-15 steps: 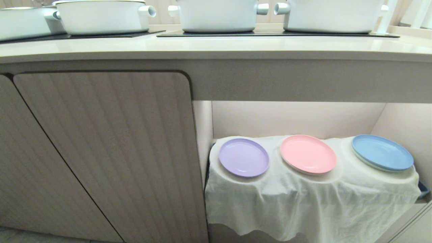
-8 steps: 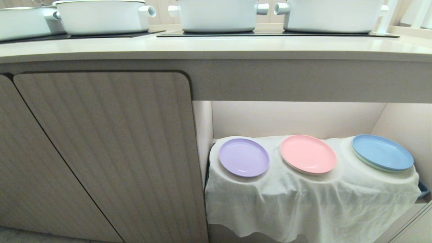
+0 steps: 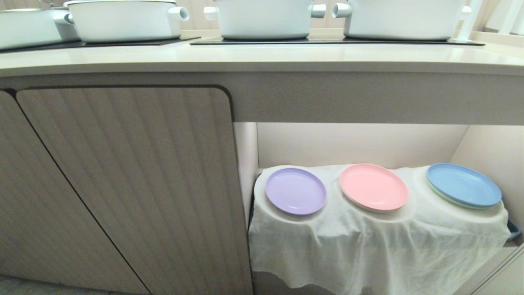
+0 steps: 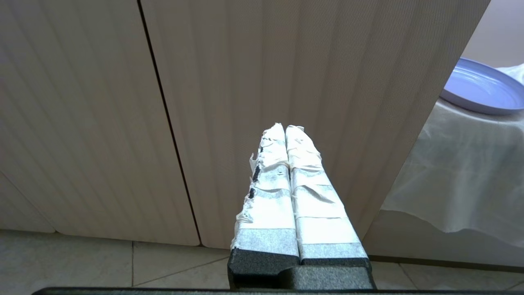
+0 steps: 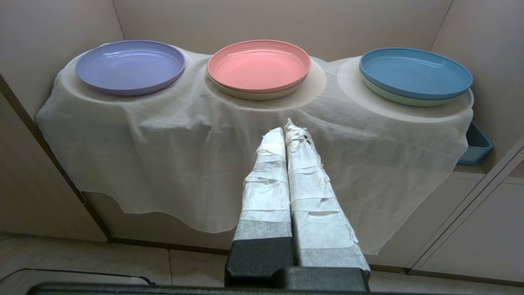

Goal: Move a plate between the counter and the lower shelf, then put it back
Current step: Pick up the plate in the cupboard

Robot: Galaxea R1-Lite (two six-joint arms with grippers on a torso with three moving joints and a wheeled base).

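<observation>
- Ribbed beige cabinet doors (image 3: 123,184) fill the left of the head view, their lower and left parts cut off by the frame.
- The left tool (image 4: 285,128) hangs low in front of those doors above a tiled floor (image 4: 102,262); its 2 tape-wrapped fingers (image 4: 266,192) are pressed together, clenched on nothing.
- The desk (image 3: 262,57) runs across the top of the head view, with 4 white pots (image 3: 123,18) on black cooktop panels (image 3: 327,41); every pot is cropped at the top and the leftmost one is mostly out of frame.
- The lower shelf (image 3: 368,229) sits in the recess under the desk, right of the doors; its white cloth (image 5: 163,155) hides the ledge and whatever forms the 3 humps.
- The plate (image 3: 295,191) lies flat on the leftmost hump, untouched; the left wrist view catches only part of it.
- The pink plate (image 3: 373,187) rests on the middle hump, with a pale rim of something showing beneath it.
- The right tool (image 5: 286,127) points at the cloth front below the pink plate, clenched and empty, well apart from every plate.
- The blue plate (image 3: 463,185) tops the right hump, with a light green rim under it.
- A blue tray corner (image 5: 475,145) peeks past the cloth at far right, mostly hidden.
- No writing is readable anywhere.
</observation>
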